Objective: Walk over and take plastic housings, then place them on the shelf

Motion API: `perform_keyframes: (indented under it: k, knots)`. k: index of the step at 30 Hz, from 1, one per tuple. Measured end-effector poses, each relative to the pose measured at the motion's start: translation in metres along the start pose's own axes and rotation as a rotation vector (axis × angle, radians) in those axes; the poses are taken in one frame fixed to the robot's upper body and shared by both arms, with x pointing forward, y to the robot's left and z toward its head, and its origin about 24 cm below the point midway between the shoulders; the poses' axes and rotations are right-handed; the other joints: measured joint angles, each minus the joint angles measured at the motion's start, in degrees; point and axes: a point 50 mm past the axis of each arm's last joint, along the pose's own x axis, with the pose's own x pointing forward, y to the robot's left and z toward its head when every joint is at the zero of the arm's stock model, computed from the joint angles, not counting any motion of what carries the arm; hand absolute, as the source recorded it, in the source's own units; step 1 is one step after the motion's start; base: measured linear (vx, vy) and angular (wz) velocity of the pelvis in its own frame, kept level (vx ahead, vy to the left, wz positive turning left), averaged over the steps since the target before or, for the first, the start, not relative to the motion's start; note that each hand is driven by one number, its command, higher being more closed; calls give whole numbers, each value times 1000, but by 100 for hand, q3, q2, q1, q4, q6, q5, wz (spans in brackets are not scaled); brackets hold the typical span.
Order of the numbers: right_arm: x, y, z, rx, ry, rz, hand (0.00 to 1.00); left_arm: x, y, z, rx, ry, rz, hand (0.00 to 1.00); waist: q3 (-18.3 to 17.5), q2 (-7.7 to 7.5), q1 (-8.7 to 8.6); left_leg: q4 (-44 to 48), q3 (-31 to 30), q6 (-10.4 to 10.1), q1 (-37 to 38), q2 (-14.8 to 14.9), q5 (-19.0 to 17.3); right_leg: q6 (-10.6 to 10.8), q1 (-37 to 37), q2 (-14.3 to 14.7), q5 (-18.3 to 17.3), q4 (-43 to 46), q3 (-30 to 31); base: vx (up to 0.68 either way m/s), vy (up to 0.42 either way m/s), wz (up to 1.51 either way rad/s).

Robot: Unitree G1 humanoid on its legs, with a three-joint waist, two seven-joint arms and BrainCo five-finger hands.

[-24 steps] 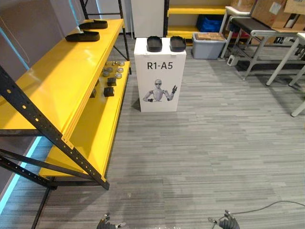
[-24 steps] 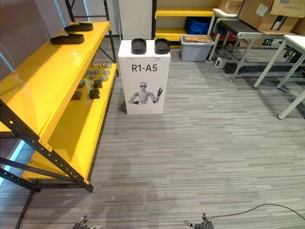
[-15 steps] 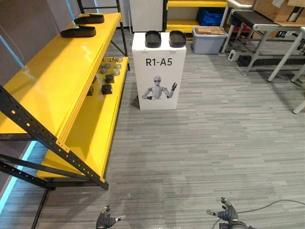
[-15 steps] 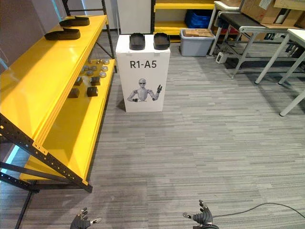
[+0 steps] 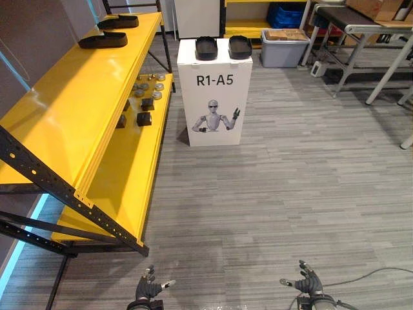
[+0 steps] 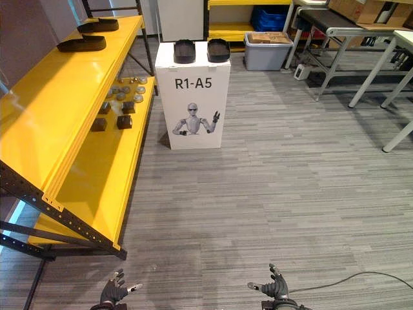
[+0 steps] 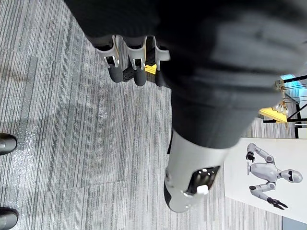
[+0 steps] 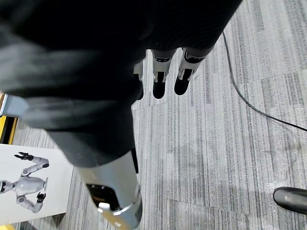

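Two black shallow plastic housings (image 5: 207, 47) sat side by side on top of the white box pedestal (image 5: 215, 97) that bore a robot figure, well ahead across the floor. To the pedestal's left ran the yellow metal shelf (image 5: 77, 110), with two more black housings (image 5: 103, 41) lying at the far end of its upper board. The left hand (image 5: 147, 290) and the right hand (image 5: 308, 284) hung well short of the pedestal, fingers straight and spread, both empty.

The housings looked like thin moulded shells, so probably light, stiff and rather smooth, apt to slide under a loose touch. A hold across a long rim seemed soundest, thumb inside the hollow and fingers on the outer wall, perhaps one housing per hand.

Against the pictures from a moment before, the whole view had shifted, so the camera had moved. The pedestal stood higher in frame and more of both hands showed, but the housings kept their places on it.
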Motion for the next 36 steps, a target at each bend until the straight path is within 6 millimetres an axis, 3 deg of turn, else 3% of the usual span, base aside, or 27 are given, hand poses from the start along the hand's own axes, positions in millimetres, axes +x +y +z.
perform_keyframes:
  k: [3, 4, 6, 7, 8, 9, 10, 13, 14, 15, 16, 18, 19, 20, 21, 22, 23, 25, 28, 29, 30, 31, 32, 33, 34, 36]
  knots:
    - [2, 2, 5, 4, -12, 0, 0, 0, 0, 0, 0, -4, 5, 0, 28, -13, -5, 287, 51, 77, -164, -37, -207, 162, -623, -153, -673, 1338, -18, 40, 26, -16]
    - [3, 2, 6, 4, -14, -1, 0, 0, 0, 1, 0, -5, 6, 0, 80, -57, 17, 383, 119, 125, -147, -101, -354, 363, -960, -303, -969, 2164, -86, 64, 58, -22]
    - [4, 6, 9, 14, -20, 4, 0, -1, 0, 0, 5, -3, 11, 0, 132, -42, -9, 523, 115, 207, -52, -132, -566, 390, -1601, -559, -1025, 3687, -398, 125, 68, -6]
    - [3, 10, 6, 24, -9, 9, 0, 0, 2, 2, 27, -9, 10, 0, 247, -124, -42, 525, 35, 312, 150, -185, -671, 380, -1917, -802, -1078, 4570, -639, 272, 25, 27]
    - [2, 12, 3, 27, 7, 12, 0, 0, 2, 3, 32, -10, 9, 0, 294, -80, -76, 499, -31, 278, 341, -162, -709, 335, -2069, -966, -1218, 4856, -881, 315, -7, 27]
    - [2, 12, 3, 26, 8, 10, 0, 1, 1, 4, 29, -13, 6, 0, 320, -85, -80, 478, -48, 279, 419, -130, -734, 316, -2161, -1031, -1263, 4849, -1013, 342, -76, 40]
    - [5, 11, 9, 34, -6, 8, 0, 6, 0, 15, 10, -40, 9, 0, 461, -28, -166, 363, -166, 232, 646, 91, -780, 296, -2469, -1072, -1257, 4489, -1341, 394, -134, 38]
    - [9, 13, 18, 23, -31, 16, 0, 12, -1, 29, 5, -78, 7, 0, 588, 47, -275, 203, -291, 183, 827, 470, -759, 151, -2843, -863, -992, 3304, -1469, 358, -165, 39]
    - [9, 13, 19, 24, -33, 15, 0, 14, 0, 34, 8, -93, 8, 0, 604, -39, -305, 158, -311, -96, 974, 563, -753, 139, -2862, -783, -331, 2331, -1333, 580, -368, 43]
    - [9, 8, 18, 17, -29, 1, 0, 15, -1, 35, 7, -92, 9, 0, 607, -41, -360, 158, -331, -297, 1168, 688, -837, -376, -2800, -719, 642, 2227, -1318, 616, -389, 21]
    - [11, 5, 22, 12, -40, -8, 0, 16, -6, 36, 1, -92, 0, 0, 647, 82, -333, 221, -286, -364, 1202, 816, -826, -331, -2872, -636, 483, 2497, -1325, 682, -423, 5]
    - [15, 6, 33, 20, -69, -10, 0, 18, -14, 39, 0, -98, -22, 0, 661, 85, -376, 949, -334, -920, 954, 887, -438, -485, -2937, -692, -216, 3135, -1293, 514, -298, -3]
    - [15, 7, 34, 17, -71, -6, 0, 18, -17, 39, -7, -96, -27, 0, 670, 113, -393, 1677, -378, -867, 695, 963, -174, -516, -2727, -642, -381, 3083, -1320, 551, -308, 11]
    - [15, 10, 32, 9, -66, 5, 0, 17, -19, 36, -16, -89, -30, 0, 704, 171, -393, 2937, -433, -761, 202, 1183, 517, -543, -2228, -468, -445, 2648, -1397, 652, -364, 17]
    - [13, 13, 29, 5, -60, 17, 0, 16, -21, 34, -20, -84, -34, 0, 725, 203, -348, 4348, -459, -773, -380, 1468, 490, -558, -1585, -212, -434, 2065, -1443, 537, -298, 13]
    - [12, 15, 26, 9, -50, 21, 0, 15, -20, 32, -20, -80, -33, 0, 738, 191, -315, 4959, -443, -745, -637, 1580, 388, -568, -1259, -97, -422, 1808, -1451, 600, -317, -5]
    - [10, 19, 22, 26, -40, 24, 0, 12, -18, 27, -22, -68, -29, 0, 763, 104, -177, 5802, -306, -699, -1168, 1654, 149, -579, -574, 72, -415, 1289, -1408, 474, -234, -16]
    - [10, 19, 23, 47, -39, 18, 0, 11, -19, 26, -25, -71, -30, 0, 758, 52, -65, 5621, -31, -631, -1824, 1510, -72, -578, -71, 139, -416, 802, -1327, 498, -197, -20]
    - [14, 20, 27, 56, -41, 18, 0, 10, -20, 28, -39, -77, -29, 0, 827, 16, 123, 3888, 310, -525, -2377, 1025, -268, -506, 466, 92, -428, 404, -1104, 494, -60, -39]
    - [14, 20, 26, 70, -33, 13, 0, 10, -22, 30, -45, -85, -33, 0, 868, -46, 188, 2686, 227, -461, -2376, 651, -162, -371, 728, -14, -521, 258, -989, 382, 44, -39]
    - [14, 18, 26, 80, -32, 4, 0, 10, -24, 30, -51, -86, -36, 0, 865, -41, 214, 2050, 124, -465, -2357, 483, -7, -307, 856, -38, -571, 181, -960, 474, 88, -46]
    - [14, 15, 25, 92, -28, -11, 0, 9, -27, 31, -58, -94, -42, 0, 853, 0, 225, 1135, -79, -382, -2352, 311, 504, -209, 1069, -40, -691, 21, -856, 490, 127, -55]
    - [14, 16, 22, 89, -20, -10, 0, 9, -26, 31, -58, -93, -40, 0, 822, -44, 301, 1066, -173, -243, -2266, 200, 1118, -83, 1226, -112, -861, 14, -680, 514, 146, -52]
    - [13, 18, 22, 93, -19, -7, 0, 9, -25, 30, -58, -92, -36, 0, 788, -84, 299, 1144, -187, -91, -2271, 100, 1194, -30, 1258, -214, -953, 32, -643, 568, 143, -28]
    - [13, 19, 20, 95, -12, -8, 0, 11, -28, 37, -56, -108, -44, 0, 745, -284, 241, 1581, -151, 174, -2483, -100, 802, 153, 1126, -485, -1150, 346, -655, 574, 134, 3]
    - [13, 19, 17, 92, 6, -10, 0, 11, -32, 36, -53, -100, -55, 0, 739, -288, 226, 1968, -104, 268, -2449, -118, 358, 387, 759, -659, -1289, 1470, -518, 559, 146, 1]
